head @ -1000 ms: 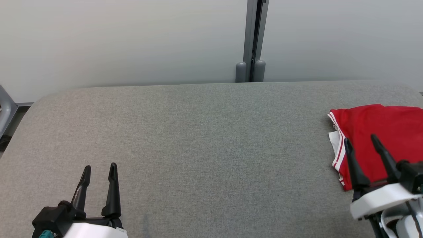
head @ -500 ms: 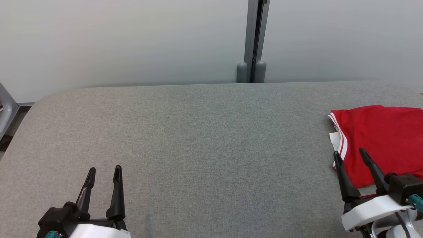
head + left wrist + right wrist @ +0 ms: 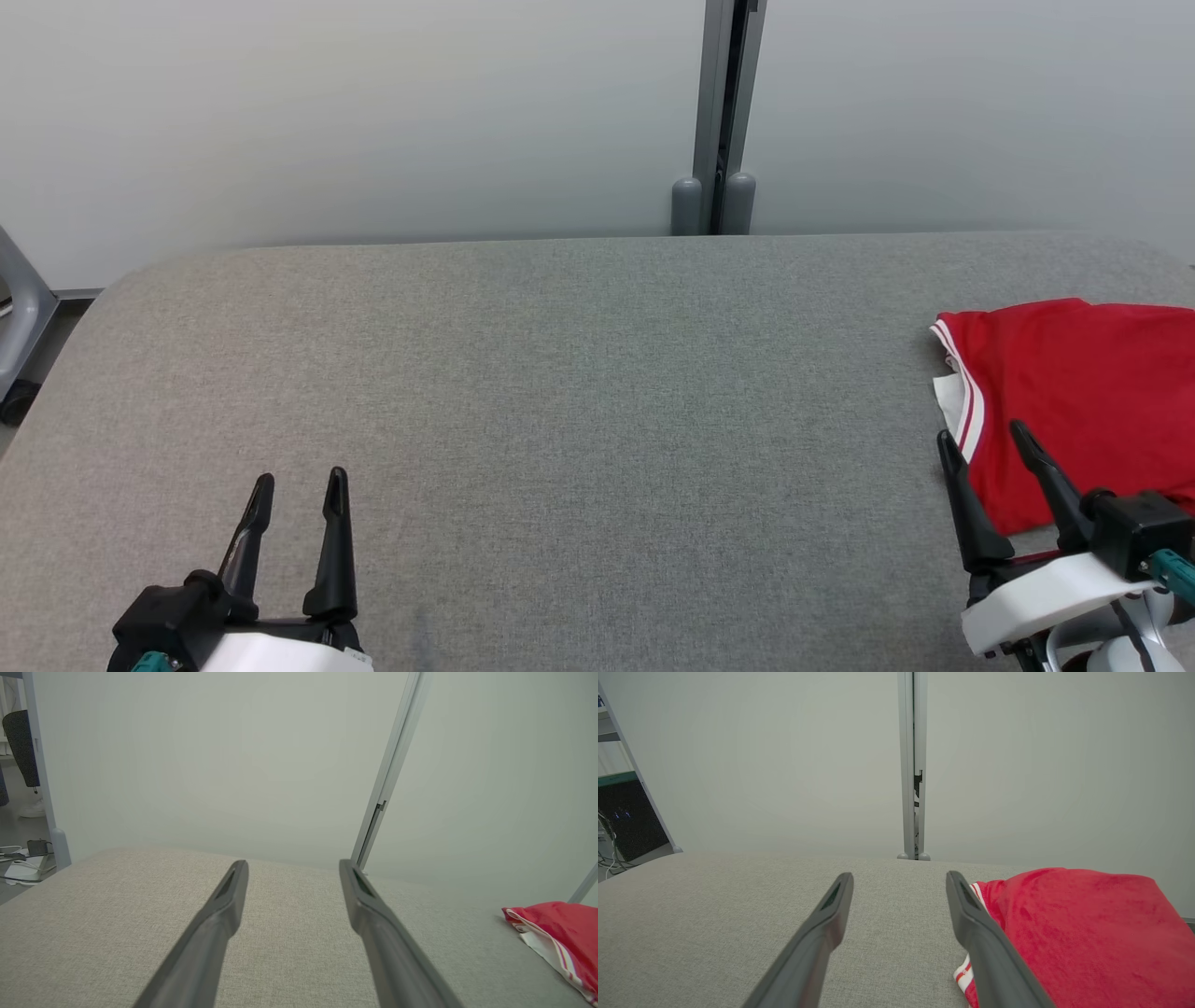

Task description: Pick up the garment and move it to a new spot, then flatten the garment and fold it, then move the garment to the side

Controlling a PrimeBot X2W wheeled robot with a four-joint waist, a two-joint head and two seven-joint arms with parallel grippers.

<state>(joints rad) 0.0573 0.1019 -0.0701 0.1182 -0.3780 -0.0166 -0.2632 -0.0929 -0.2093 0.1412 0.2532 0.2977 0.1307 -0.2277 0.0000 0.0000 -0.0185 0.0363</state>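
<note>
Folded red garment (image 3: 1083, 392) sits at three o'clock on the grey table (image 3: 560, 373); right gripper (image 3: 982, 435) hovers spread and empty at its near edge, left gripper (image 3: 301, 476) released at seven o'clock

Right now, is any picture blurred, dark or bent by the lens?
Head view: even soft light, sharp, no glare; the red garment is cut by the right edge. Left wrist view: the grey post leans, from wide lens or camera tilt. Right wrist view: the fingers look soft near the bottom edge.
</note>
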